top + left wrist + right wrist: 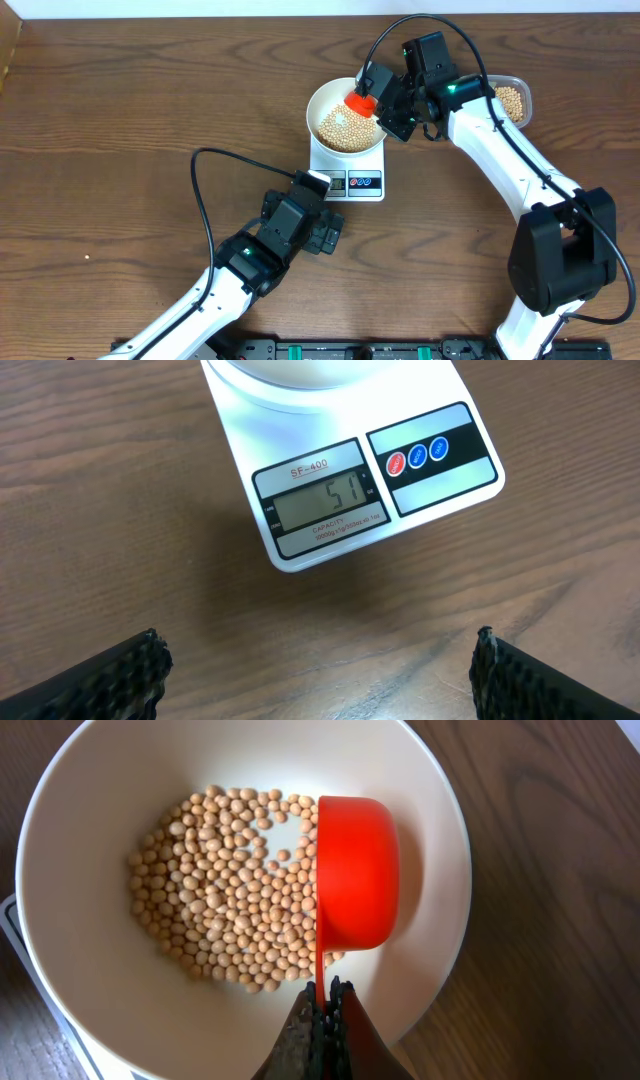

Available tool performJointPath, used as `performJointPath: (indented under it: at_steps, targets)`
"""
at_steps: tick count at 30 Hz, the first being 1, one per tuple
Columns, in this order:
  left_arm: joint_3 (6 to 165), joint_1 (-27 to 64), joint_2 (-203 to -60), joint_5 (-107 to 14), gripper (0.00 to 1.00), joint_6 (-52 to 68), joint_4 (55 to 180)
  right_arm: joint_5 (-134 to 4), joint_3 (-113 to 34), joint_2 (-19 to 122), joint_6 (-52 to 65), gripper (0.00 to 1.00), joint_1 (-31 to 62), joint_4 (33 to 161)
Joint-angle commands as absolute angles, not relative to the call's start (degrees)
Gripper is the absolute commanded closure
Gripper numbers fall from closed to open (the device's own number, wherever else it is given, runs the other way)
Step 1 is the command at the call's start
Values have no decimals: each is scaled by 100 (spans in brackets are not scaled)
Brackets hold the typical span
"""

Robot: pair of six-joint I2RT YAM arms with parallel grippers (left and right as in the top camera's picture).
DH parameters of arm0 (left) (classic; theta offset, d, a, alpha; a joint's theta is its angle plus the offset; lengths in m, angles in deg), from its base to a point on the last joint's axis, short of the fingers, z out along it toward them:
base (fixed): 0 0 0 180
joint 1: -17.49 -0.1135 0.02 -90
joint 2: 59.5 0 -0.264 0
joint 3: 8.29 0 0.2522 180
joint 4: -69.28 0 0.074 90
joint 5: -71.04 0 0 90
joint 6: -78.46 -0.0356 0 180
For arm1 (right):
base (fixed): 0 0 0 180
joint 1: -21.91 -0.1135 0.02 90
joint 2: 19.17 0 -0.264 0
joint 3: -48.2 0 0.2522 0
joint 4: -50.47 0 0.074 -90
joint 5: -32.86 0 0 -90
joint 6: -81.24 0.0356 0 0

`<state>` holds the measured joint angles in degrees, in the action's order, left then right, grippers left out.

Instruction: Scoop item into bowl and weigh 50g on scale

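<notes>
The white bowl [318, 105] stands on the white scale [352, 160] and holds a heap of tan beans [343, 129]; the beans [225, 890] cover only part of the floor of the bowl [90, 820]. My right gripper [324, 988] is shut on the thin handle of a red scoop [355, 870], which is tipped on its side over the bowl's right half; overhead the scoop [361, 102] hangs above the bowl's far right rim. My left gripper [320, 665] is open over bare table just in front of the scale [300, 485], whose display [325, 500] reads 51.
A clear plastic tub [512, 100] with more beans sits at the back right, beside the right arm. A black cable [215, 170] loops over the table left of the scale. Red and blue buttons [417, 456] lie to the display's right.
</notes>
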<state>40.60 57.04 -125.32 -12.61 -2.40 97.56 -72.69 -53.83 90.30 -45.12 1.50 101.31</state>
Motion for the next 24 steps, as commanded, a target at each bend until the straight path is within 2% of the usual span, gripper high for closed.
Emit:
performJointPath:
  at_steps: [1, 24]
  targets:
    - [4019, 5718, -12497, -1248, 2, -270, 9752, -7247, -5337, 9074, -4569, 99, 21, 10168]
    - [4019, 5718, -12497, -1248, 2, -270, 9752, -6943, -5306, 9247, -4538, 99, -7, 9925]
